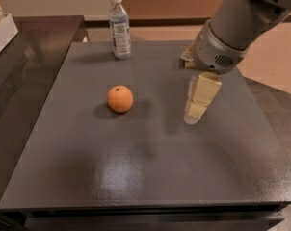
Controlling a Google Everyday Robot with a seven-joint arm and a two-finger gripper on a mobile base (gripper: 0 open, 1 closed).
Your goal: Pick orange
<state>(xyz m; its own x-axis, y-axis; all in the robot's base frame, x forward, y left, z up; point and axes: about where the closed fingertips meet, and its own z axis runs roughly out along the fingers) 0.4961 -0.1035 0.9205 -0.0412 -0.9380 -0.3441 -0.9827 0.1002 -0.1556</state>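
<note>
The grey arm (232,28) reaches in from the upper right, its cream pincer (193,115) pointing downward.
</note>
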